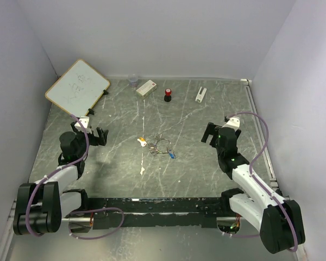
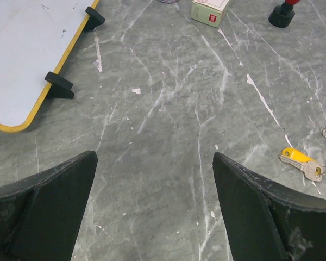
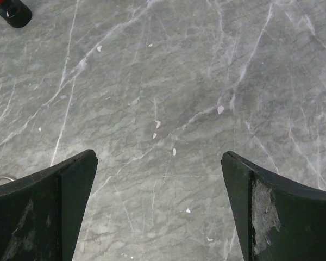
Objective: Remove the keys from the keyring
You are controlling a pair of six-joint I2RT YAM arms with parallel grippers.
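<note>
Left gripper [image 2: 155, 157], right gripper [image 3: 158, 155]: both wide open, empty, above the worktop [image 1: 206, 179]. Keys [image 1: 154, 148] on keyring [image 1: 162, 144]: flat, midway between left and right edges. Advice: one pins the keyring, the other grips a key head low.

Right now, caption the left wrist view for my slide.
Left gripper open above the grey marbled table, yellow-headed key to its right, whiteboard at upper left.
</note>
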